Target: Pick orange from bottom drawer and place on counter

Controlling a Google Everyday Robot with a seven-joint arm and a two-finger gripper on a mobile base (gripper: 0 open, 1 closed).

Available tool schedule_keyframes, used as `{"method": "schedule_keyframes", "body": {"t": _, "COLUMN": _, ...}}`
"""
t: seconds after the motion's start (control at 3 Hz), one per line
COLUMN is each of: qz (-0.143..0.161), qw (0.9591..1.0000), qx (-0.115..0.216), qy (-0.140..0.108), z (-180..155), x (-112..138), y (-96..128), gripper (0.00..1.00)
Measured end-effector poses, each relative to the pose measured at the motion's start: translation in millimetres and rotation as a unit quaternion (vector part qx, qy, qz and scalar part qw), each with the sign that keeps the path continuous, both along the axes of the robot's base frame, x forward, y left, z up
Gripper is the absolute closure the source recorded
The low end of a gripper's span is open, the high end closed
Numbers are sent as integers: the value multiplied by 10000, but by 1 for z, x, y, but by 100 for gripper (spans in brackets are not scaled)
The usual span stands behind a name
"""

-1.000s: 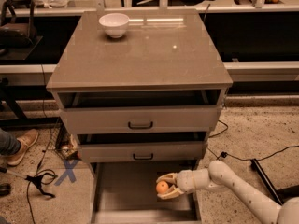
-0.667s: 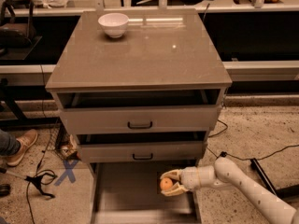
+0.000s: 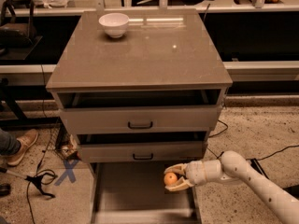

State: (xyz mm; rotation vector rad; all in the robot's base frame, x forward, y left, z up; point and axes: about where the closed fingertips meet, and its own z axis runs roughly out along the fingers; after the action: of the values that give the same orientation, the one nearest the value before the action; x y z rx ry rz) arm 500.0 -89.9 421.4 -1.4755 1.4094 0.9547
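Observation:
The orange point(image 3: 170, 178) is small and round, held between the two pale fingers of my gripper point(image 3: 174, 177). The gripper is shut on it, just above the right side of the open bottom drawer point(image 3: 126, 192), close under the front of the middle drawer. My white arm point(image 3: 247, 174) reaches in from the lower right. The counter point(image 3: 140, 55) is the glossy grey-brown top of the cabinet, well above the gripper.
A white bowl point(image 3: 114, 24) stands at the counter's back left. The two upper drawers point(image 3: 140, 120) with dark handles are slightly pulled out. A person's shoe point(image 3: 21, 146), cables and a blue X mark point(image 3: 67, 171) lie on the floor at left.
The gripper with the orange has risen a little and shifted slightly to the right; the arm has lifted with it.

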Motion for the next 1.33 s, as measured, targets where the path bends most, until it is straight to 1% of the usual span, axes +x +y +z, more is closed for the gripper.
{"method": "schedule_keyframes", "body": {"t": 0.33, "qz": -105, "qw": 9998, "qx": 62, "qy": -140, "z": 24, "x": -9, "y": -5, "gripper": 100}}
{"method": "schedule_keyframes", "body": {"t": 0.67, "qz": -414, "qw": 9983, "qx": 163, "qy": -364, "z": 76, "x": -27, "y": -14, "gripper": 100}}
{"method": "schedule_keyframes", "body": {"t": 1.0, "qz": -727, "qw": 9961, "qx": 269, "qy": -421, "z": 123, "x": -46, "y": -23, "gripper": 100}}
{"method": "schedule_keyframes", "body": {"t": 1.33, "qz": -1113, "qw": 9922, "qx": 273, "qy": -496, "z": 183, "x": -54, "y": -30, "gripper": 100}}
